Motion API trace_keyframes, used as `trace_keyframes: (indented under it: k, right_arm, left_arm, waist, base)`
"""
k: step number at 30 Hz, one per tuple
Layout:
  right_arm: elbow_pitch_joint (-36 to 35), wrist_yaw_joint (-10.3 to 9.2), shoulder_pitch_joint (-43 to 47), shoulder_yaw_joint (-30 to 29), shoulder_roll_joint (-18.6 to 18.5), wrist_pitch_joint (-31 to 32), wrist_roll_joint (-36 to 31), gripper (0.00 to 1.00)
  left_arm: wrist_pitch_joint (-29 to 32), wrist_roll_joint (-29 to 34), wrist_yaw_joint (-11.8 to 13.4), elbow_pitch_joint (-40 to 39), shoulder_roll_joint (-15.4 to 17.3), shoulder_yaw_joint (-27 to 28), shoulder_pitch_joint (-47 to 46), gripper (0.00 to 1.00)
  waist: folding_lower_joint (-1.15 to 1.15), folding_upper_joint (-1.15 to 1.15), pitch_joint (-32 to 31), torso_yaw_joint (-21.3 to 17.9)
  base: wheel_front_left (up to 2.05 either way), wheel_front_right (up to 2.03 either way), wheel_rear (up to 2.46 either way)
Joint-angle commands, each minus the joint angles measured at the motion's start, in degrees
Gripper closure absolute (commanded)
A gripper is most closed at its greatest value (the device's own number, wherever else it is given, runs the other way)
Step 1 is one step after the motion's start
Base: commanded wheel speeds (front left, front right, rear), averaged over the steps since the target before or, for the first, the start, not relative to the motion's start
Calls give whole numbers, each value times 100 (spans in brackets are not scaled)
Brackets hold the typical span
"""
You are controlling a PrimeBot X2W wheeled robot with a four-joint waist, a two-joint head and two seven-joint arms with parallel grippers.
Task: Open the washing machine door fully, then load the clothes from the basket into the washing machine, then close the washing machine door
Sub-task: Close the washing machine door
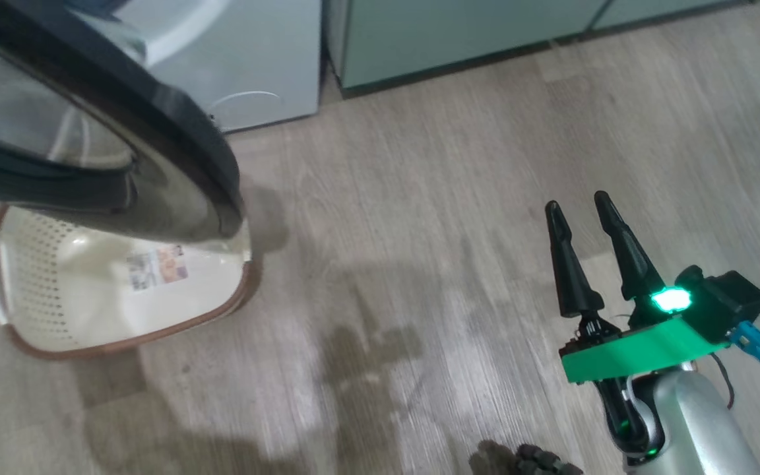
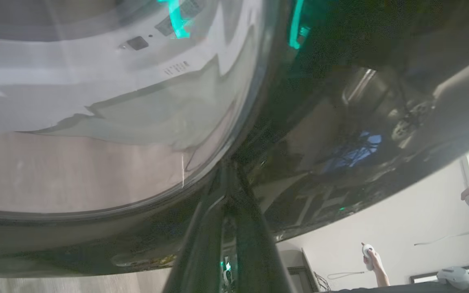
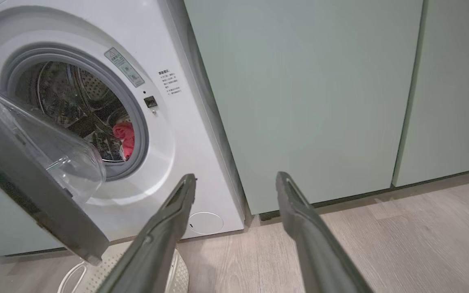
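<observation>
The washing machine door [image 1: 175,132] hangs partly open over the basket [image 1: 30,277], whose inside shows just a paper label. In the left wrist view my left gripper [image 2: 227,165] is shut, its tips pressed against the door's glossy black rim [image 2: 320,122] beside the glass. Red clothes [image 3: 123,136] lie inside the drum of the washing machine [image 3: 177,134]. My right gripper [image 1: 576,201] is open over bare floor, well to the right of the door, holding nothing. From its wrist view the right gripper [image 3: 235,177] points at the machine's lower right corner, with the door [image 3: 35,183] at left.
Pale green cabinets [image 1: 452,33] stand to the right of the machine [image 1: 254,59]. Wood-look floor stretches between the basket and my right arm. A person's hand [image 2: 371,256] holding a controller shows in the left wrist view. The basket's edge [image 3: 183,272] sits below the door.
</observation>
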Motion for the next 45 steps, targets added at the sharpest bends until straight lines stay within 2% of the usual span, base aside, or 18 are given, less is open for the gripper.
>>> trace_keyframes:
  k: [1, 9, 20, 27, 31, 36, 37, 38, 39, 40, 45]
  right_arm:
    - [-140, 0, -177, 150, -17, -59, 47, 0]
    - [-217, 0, -269, 203, -17, -65, 230, 0]
    - [-262, 0, -295, 271, -17, -66, 362, 0]
    - [-272, 0, -294, 271, -17, -66, 345, 0]
    - [-251, 0, -272, 242, -17, -66, 294, 0]
    - [-202, 0, -276, 214, -17, -66, 191, 0]
    - [-187, 0, -280, 205, -17, -66, 166, 0]
    - [-172, 0, -281, 193, -17, -66, 145, 0]
    - [-158, 0, -285, 184, -17, -66, 122, 0]
    - [-142, 0, -283, 164, -17, -66, 99, 0]
    - [-69, 0, -289, 78, -17, -66, -6, 0]
  left_arm:
    - [-40, 75, 52, -101, 349, 142, -323, 100]
    - [-194, 283, 277, 342, 366, -115, -958, 100]
    - [-840, 625, 217, 1142, 168, -258, -1865, 100]
    - [-1048, 763, 4, 1500, 40, -336, -2052, 100]
    - [-910, 693, -170, 1492, -3, -320, -1776, 100]
    - [-910, 433, -451, 1335, -159, -12, -1248, 100]
    - [-930, 363, -517, 1270, -226, 68, -1118, 89]
    - [-966, 304, -568, 1191, -294, 152, -986, 63]
    - [-1000, 236, -616, 1103, -376, 236, -844, 4]
    - [-968, 158, -657, 1000, -462, 282, -685, 0]
    - [-1220, 208, -873, 479, -824, 503, 122, 0]
  waist:
    - [-1, 0, 150, -180]
    - [-1, 0, 362, -502]
    - [-1, 0, 492, -724]
    - [-1, 0, 456, -651]
    - [-1, 0, 359, -455]
    - [-1, 0, 207, -123]
    - [-1, 0, 166, -49]
    - [-1, 0, 138, 26]
    - [-1, 0, 104, 98]
    - [-1, 0, 71, 179]
    - [-1, 0, -68, 564]
  base:
    - [0, 0, 0]
    - [0, 0, 0]
    - [0, 0, 0]
    - [0, 0, 0]
    - [0, 0, 0]
    - [0, 0, 0]
    - [0, 0, 0]
    - [0, 0, 0]
    - [0, 0, 0]
    - [0, 0, 0]
    - [0, 0, 0]
